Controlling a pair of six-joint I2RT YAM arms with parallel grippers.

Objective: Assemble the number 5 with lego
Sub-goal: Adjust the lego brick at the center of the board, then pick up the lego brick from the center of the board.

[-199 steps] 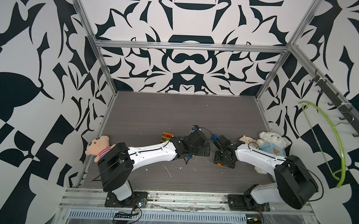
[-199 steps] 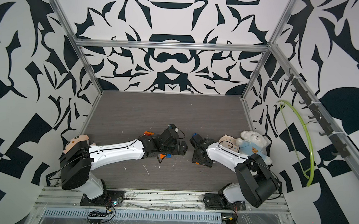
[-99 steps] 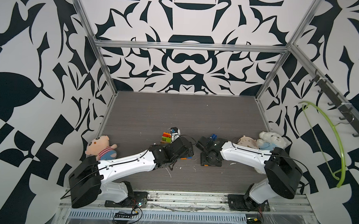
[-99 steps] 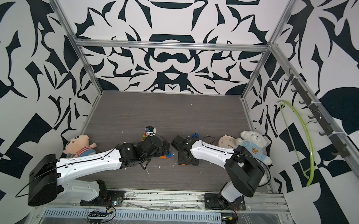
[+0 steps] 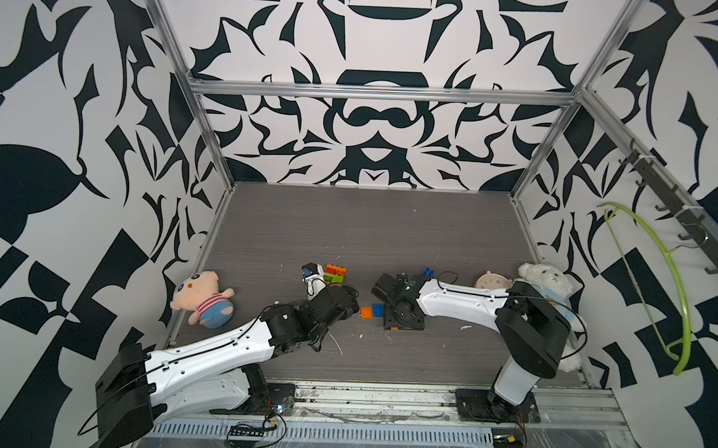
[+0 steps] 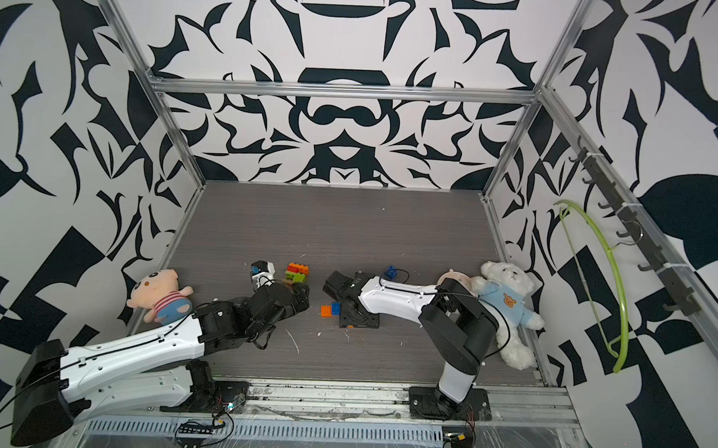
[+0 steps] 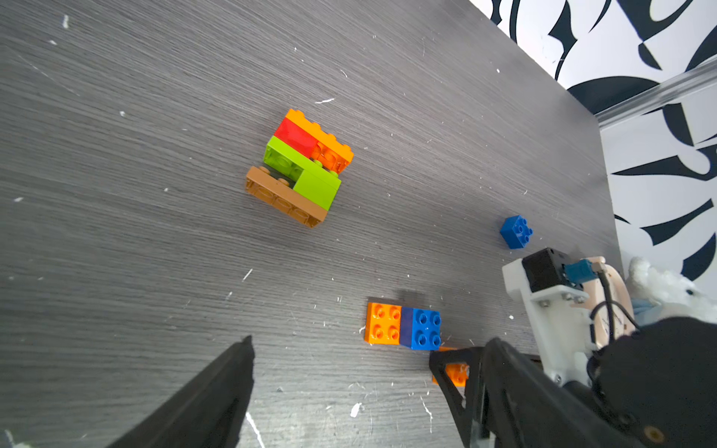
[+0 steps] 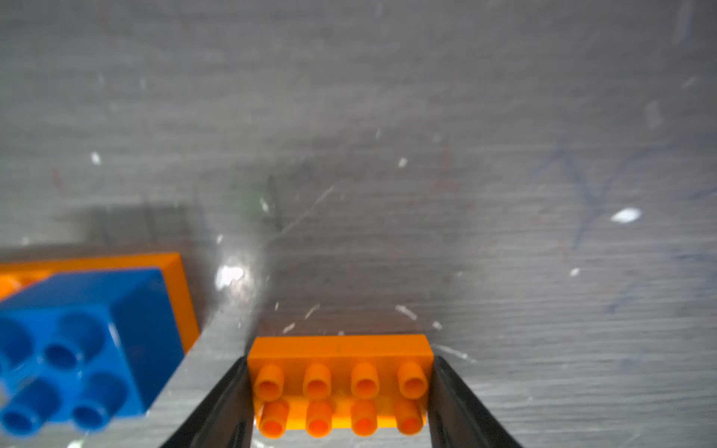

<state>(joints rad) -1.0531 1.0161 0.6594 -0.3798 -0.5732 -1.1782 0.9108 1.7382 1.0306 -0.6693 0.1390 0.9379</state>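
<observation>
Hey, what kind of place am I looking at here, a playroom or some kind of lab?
Probably a robotics test cell: left arm and right arm bolted to a metal rail, patterned walls on an aluminium frame, lego bricks as props.

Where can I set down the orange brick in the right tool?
Widest bare patch: the far half of the table, between back wall and brick stack. Also bare: the near-middle strip along the front rail. Crowded: the middle, where the orange-and-blue pair lies beside the right tool and its orange brick; pig plush and white bear line the sides.
</observation>
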